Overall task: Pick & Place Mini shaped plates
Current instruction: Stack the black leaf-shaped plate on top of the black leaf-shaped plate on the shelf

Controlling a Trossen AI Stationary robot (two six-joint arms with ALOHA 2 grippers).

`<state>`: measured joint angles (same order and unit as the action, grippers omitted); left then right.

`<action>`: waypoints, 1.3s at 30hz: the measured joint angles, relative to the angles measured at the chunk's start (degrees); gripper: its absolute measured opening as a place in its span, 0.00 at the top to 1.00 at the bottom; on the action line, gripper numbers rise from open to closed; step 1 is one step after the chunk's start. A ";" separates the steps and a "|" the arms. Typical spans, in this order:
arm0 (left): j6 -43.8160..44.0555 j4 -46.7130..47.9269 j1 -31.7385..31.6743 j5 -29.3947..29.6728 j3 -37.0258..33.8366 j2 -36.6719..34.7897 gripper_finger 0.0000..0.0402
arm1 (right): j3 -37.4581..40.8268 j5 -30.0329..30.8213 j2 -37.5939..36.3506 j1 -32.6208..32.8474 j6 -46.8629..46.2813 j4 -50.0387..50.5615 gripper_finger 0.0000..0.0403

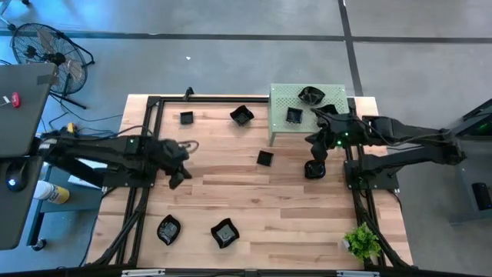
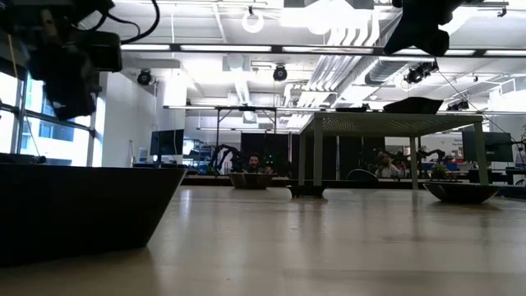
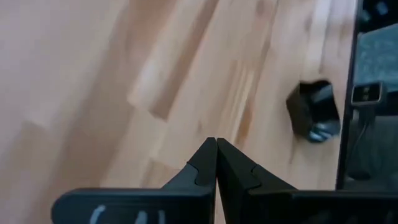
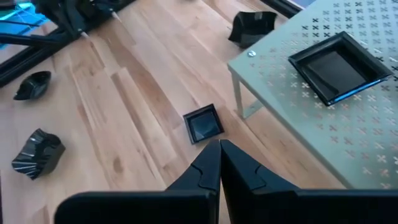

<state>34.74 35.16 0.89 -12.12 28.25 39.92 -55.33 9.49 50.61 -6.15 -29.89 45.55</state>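
Observation:
Several small glossy black plates lie on the wooden table: a square one (image 1: 264, 158) mid-table, two (image 1: 186, 118) (image 1: 241, 115) toward the far edge, two crinkled ones (image 1: 168, 228) (image 1: 224, 232) near the front, and one (image 1: 314, 169) by the right rail. Two more (image 1: 294, 115) (image 1: 310, 95) rest on the pale green perforated stand (image 1: 327, 123). My left gripper (image 1: 178, 178) (image 3: 216, 149) hovers shut over bare wood at the table's left. My right gripper (image 1: 317, 152) (image 4: 219, 149) hovers shut beside the stand's near edge, the square plate (image 4: 203, 124) beyond its tips.
Black frame rails (image 1: 142, 192) (image 1: 357, 192) run along the table's left and right sides. A small green plant (image 1: 361, 242) stands at the near right corner. The stand's legs (image 4: 239, 93) rise from the table at the far right. Bare wood lies mid-table.

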 joint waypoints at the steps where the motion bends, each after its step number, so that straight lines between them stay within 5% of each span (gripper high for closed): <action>1: 2.47 0.07 2.37 0.88 0.00 0.50 1.00 | 0.00 0.01 0.00 0.00 0.12 0.01 0.99; 11: 35.30 4.73 19.84 -1.74 0.02 6.81 0.98 | 0.00 -0.06 0.00 -0.04 4.06 -0.01 0.99; 22: 50.29 1.57 33.12 -3.27 -1.16 14.47 0.66 | 0.00 -1.21 0.00 -0.04 5.95 -0.66 0.99; 31: 62.60 -9.00 42.62 -2.07 -7.32 15.05 0.70 | 0.00 -1.30 0.00 -0.04 6.84 -1.92 0.99; 39: 63.06 -12.18 45.79 2.29 -7.39 15.73 0.81 | 0.00 -0.98 0.00 -0.04 7.55 -4.42 0.99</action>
<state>97.80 22.98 46.68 -9.83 20.86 55.65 -55.33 8.51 50.61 -6.20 -22.35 41.13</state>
